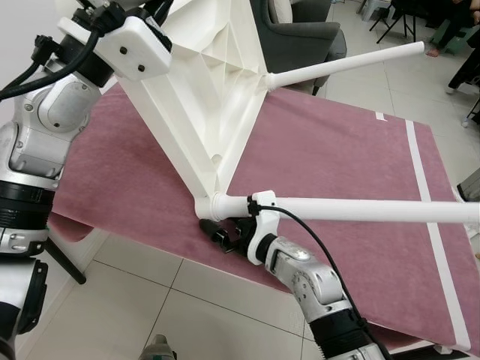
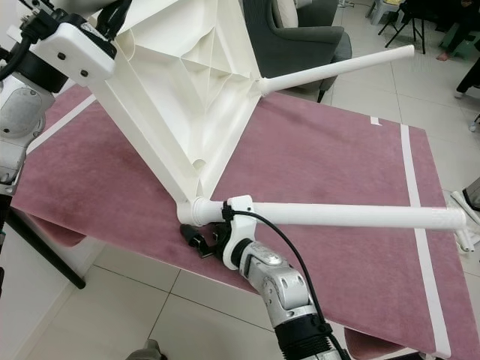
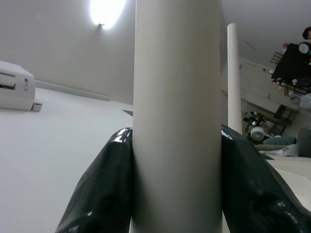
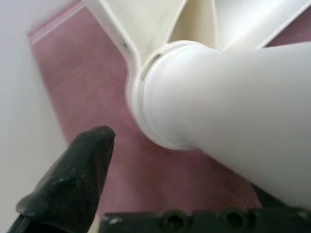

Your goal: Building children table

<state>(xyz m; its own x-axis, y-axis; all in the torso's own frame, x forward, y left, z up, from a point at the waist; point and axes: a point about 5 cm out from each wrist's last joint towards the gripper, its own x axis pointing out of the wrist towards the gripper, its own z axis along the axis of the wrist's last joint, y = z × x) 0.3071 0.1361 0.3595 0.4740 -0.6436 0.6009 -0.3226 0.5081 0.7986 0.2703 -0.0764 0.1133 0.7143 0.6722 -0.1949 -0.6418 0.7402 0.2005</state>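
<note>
The white plastic table top (image 1: 202, 90) stands tilted on one corner on the maroon mat (image 1: 337, 142). Two white round legs stick out of it to the right: a near one (image 1: 360, 210) low over the mat and a far one (image 1: 345, 64) higher up. My left gripper (image 3: 177, 141) is shut on another white leg (image 3: 177, 97), its black fingers (image 3: 104, 184) pressed to both sides; its wrist (image 1: 127, 37) is at the top's upper edge. My right gripper (image 1: 217, 231) is open just under the near leg's corner socket (image 4: 160, 97), one finger (image 4: 77, 179) apart from it.
The mat-covered platform has white tape strips (image 1: 431, 225) near its right side and ends at tile floor (image 1: 150, 300) in front. A grey armchair (image 1: 300, 30) stands behind it. A person's legs (image 1: 465, 67) are at the far right. A black stand leg (image 1: 64, 262) angles down at the left.
</note>
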